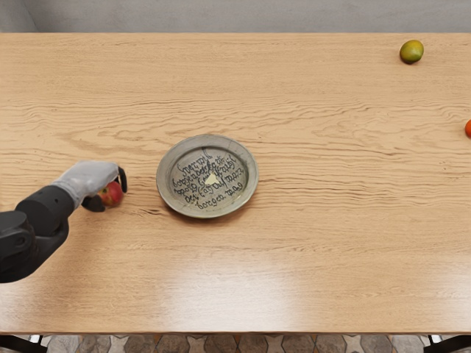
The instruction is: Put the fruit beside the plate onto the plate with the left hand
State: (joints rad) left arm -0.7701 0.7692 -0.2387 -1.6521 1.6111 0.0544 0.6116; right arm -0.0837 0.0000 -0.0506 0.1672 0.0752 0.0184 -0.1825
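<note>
A small red and yellow fruit (112, 193) lies on the wooden table just left of the grey plate (174, 160), which has dark writing across its face. My left hand (107, 190) comes in from the left edge and is curled over the fruit, fingers wrapped around it. The fruit sits at table level, a short gap away from the plate's left rim. Most of the fruit is hidden under the hand. The right arm does not show.
A green-yellow fruit (411, 51) lies at the far right back corner. Part of a red-orange fruit (468, 129) shows at the right edge. The table's front edge runs along the bottom of the view.
</note>
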